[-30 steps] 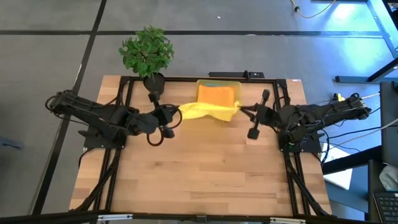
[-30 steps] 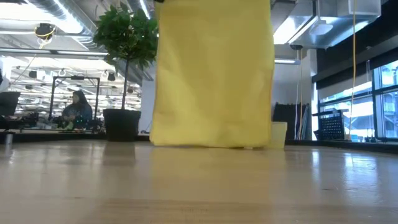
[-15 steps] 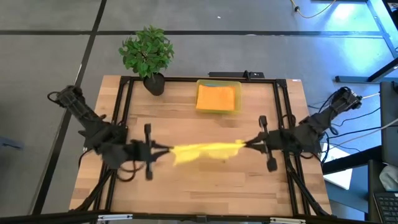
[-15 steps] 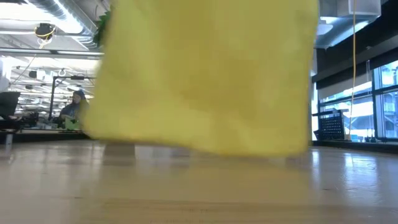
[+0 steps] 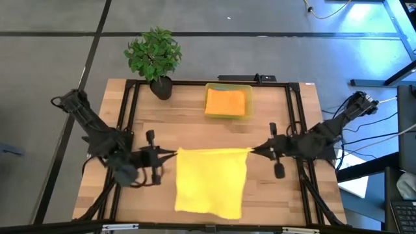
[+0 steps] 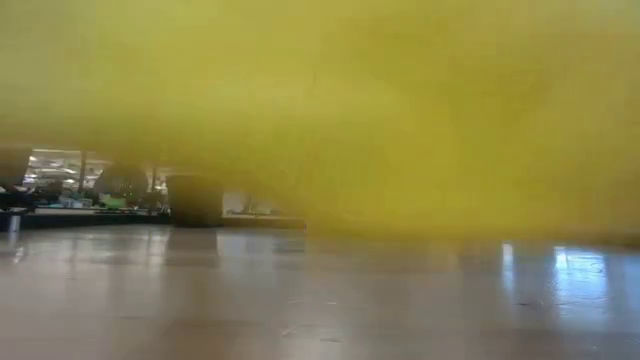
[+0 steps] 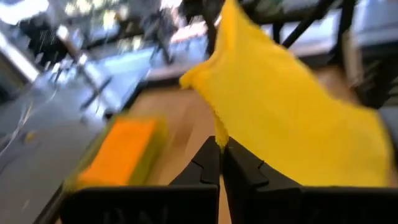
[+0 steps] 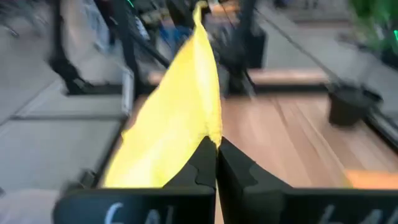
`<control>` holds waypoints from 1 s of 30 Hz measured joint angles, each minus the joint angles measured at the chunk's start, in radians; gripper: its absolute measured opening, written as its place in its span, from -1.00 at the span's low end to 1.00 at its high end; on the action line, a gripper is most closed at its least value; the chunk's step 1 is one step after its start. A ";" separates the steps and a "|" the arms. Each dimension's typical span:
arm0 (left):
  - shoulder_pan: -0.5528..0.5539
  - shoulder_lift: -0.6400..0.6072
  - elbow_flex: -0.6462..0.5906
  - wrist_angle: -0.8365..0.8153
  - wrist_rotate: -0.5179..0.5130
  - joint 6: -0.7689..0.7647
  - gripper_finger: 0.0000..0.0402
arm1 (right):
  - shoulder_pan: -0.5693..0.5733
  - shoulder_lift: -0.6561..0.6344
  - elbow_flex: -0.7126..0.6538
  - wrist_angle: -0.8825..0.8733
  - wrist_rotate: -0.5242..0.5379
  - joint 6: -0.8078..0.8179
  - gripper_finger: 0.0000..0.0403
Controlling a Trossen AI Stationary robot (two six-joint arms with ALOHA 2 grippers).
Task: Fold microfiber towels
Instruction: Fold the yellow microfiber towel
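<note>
A yellow microfiber towel [image 5: 210,182] is spread wide over the middle of the table, between my two grippers. My left gripper [image 5: 172,154] is shut on its far left corner and my right gripper [image 5: 254,151] on its far right corner. In the low view the towel [image 6: 330,110] fills the upper picture as a yellow blur, with bare tabletop below it. An orange towel [image 5: 227,101] lies folded in the translucent yellow bin [image 5: 228,117] at the far edge. My left gripper pinches the towel's far left corner [image 7: 217,138] between its two fingers, coming nearly level from the table's left. The cloth streams away from the fingers. My right gripper pinches the far right corner [image 8: 212,137] the same way, nearly level from the table's right. The far edge [image 5: 212,150] runs straight and taut between the two holds.
A potted plant [image 5: 154,55] stands at the far left corner of the table. A dark frame [image 5: 127,117] runs along the table's edges. Bare wood lies between the bin and the towel's far edge.
Both grippers have swung from beside the bin toward the near edge and a little apart, carrying the yellow towel. The towel, first bunched and hanging between them, has spread out flat, its free end swung toward the near edge. Both stay shut.
</note>
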State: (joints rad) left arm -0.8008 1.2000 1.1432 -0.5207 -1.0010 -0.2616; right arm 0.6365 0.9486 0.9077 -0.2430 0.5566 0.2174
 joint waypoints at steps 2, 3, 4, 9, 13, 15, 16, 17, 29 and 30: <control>0.031 0.007 -0.029 -0.104 0.007 -0.118 -1.00 | -0.027 0.007 -0.025 -0.047 0.005 0.045 -1.00; 0.048 0.007 -0.049 -0.139 0.019 -0.155 -1.00 | -0.043 0.011 -0.039 -0.069 0.006 0.066 -1.00; 0.068 0.007 -0.071 -0.152 0.036 -0.175 -1.00 | -0.058 0.014 -0.054 -0.087 0.006 0.085 -1.00; 0.170 0.007 -0.210 -0.153 0.123 -0.179 -1.00 | -0.144 0.028 -0.134 -0.121 0.006 0.120 -1.00; 0.254 0.007 -0.314 -0.158 0.166 -0.163 -1.00 | -0.217 0.033 -0.182 -0.134 0.008 0.116 -1.00; 0.287 0.005 -0.358 -0.154 0.167 -0.136 -1.00 | -0.256 0.032 -0.207 -0.130 0.010 0.093 -1.00; 0.302 0.005 -0.380 -0.151 0.168 -0.125 -1.00 | -0.274 0.033 -0.219 -0.128 0.011 0.084 -1.00; 0.315 0.006 -0.399 -0.147 0.170 -0.122 -1.00 | -0.290 0.033 -0.230 -0.127 0.011 0.073 -1.00; 0.421 0.029 -0.501 0.418 0.370 0.151 -1.00 | -0.383 0.033 -0.294 -0.059 -0.080 0.063 -1.00; 0.431 0.043 -0.507 0.470 0.380 0.205 -0.99 | -0.383 0.033 -0.294 -0.054 -0.080 0.060 -1.00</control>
State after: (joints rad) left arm -0.3700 1.2426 0.6357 -0.0511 -0.6209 -0.0567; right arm 0.2535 0.9817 0.6132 -0.2973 0.4767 0.2778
